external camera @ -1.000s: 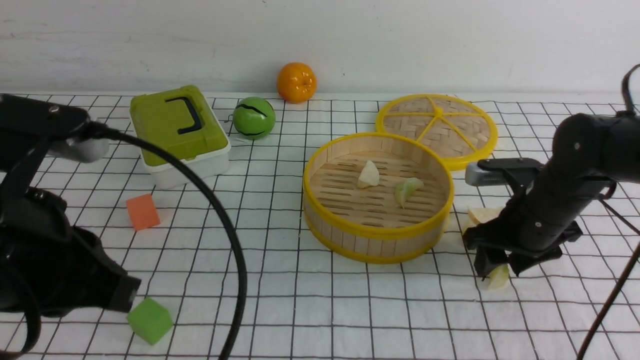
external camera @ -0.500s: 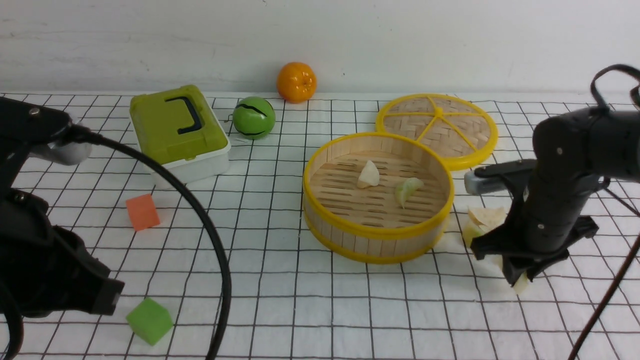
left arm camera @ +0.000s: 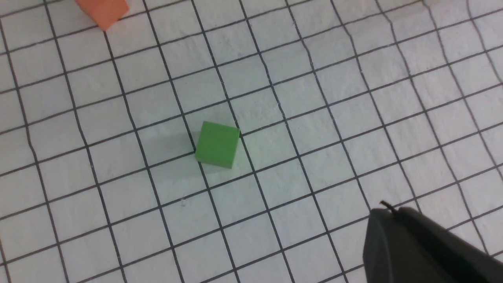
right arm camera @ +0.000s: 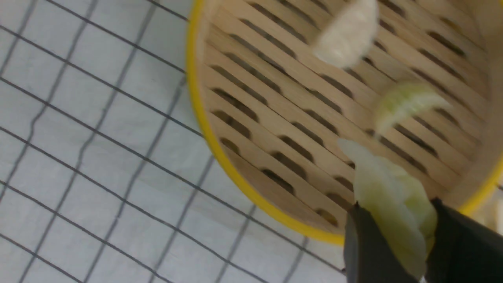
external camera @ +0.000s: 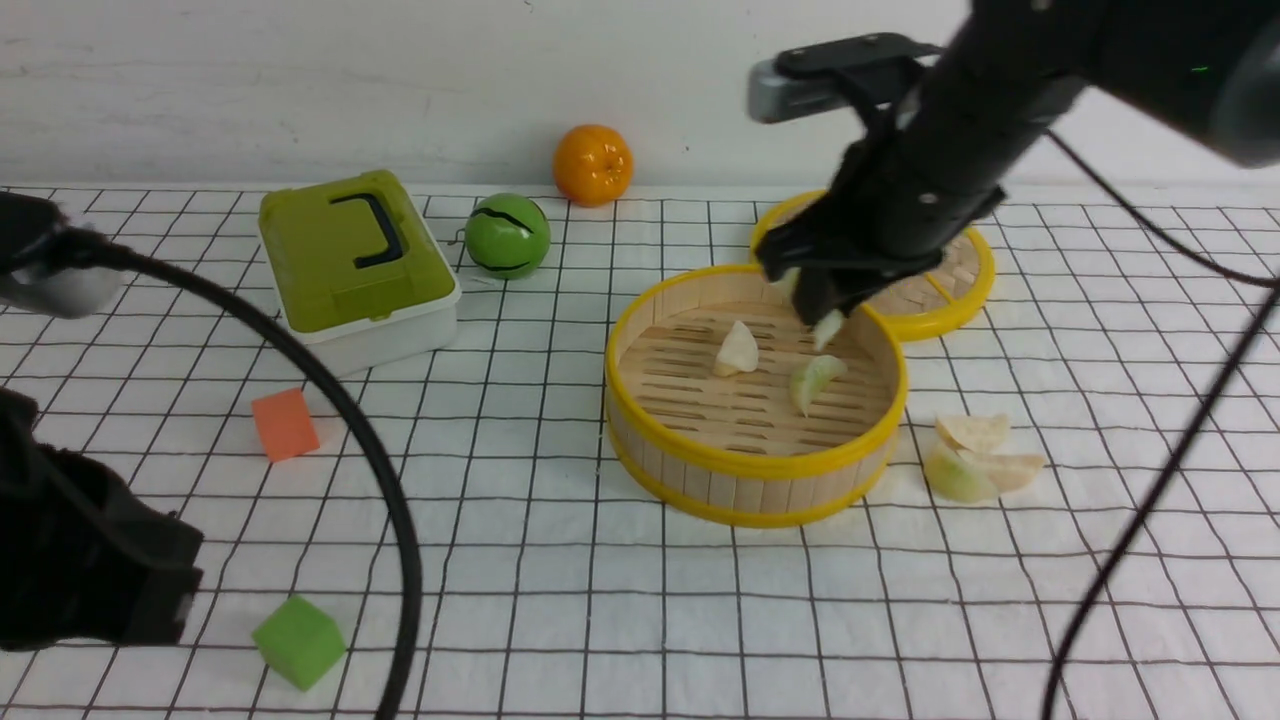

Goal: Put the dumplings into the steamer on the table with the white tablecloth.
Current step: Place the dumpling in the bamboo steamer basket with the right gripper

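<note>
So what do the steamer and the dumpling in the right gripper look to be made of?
Steamer: pale bamboo or wood slats, matte, with a slotted floor; its rims look like smooth yellow plastic.
Held dumpling: pale green, matte, crinkled surface, probably soft plastic or foam, unclear which.

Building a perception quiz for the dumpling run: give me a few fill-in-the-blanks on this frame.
The ____ gripper holds a pale green dumpling over the steamer.
____ dumplings lie on its floor.
____ other dumplings lie on the tablecloth, right of it.
The cube centred in the left wrist view is ____.
Missing: right; two; three; green.
</note>
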Tool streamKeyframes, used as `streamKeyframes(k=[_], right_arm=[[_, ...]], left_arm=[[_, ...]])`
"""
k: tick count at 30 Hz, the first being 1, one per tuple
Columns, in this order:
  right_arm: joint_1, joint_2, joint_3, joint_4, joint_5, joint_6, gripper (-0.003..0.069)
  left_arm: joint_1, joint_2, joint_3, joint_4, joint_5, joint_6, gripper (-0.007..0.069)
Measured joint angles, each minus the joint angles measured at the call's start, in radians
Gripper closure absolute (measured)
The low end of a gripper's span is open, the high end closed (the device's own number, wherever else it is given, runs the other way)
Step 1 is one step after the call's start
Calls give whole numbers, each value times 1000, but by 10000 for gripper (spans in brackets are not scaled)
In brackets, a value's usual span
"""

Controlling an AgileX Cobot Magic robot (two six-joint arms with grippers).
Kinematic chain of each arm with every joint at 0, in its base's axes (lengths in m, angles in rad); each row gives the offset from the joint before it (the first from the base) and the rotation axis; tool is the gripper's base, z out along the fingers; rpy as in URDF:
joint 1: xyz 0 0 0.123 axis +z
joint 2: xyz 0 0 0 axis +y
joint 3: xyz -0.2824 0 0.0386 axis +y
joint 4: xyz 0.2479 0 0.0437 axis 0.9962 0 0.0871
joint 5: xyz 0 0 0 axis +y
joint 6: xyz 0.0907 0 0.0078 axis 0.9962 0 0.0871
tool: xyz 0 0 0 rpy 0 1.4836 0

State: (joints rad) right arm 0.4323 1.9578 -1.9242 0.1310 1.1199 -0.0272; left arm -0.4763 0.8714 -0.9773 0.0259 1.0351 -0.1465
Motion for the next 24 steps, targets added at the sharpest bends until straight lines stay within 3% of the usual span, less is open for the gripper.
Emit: streamKeyframes(k=[7,17,24], right_arm=[[42,321,-312,1,76,19,468],[45,453,-362,-5,98,18,455],[45,445,-366,-22,113,19,264]], left_arm=[[0,-140,15,-3,11,0,637],[0,-152,15,-2,12,0,636],[0,-152,15,-2,13,0,636]])
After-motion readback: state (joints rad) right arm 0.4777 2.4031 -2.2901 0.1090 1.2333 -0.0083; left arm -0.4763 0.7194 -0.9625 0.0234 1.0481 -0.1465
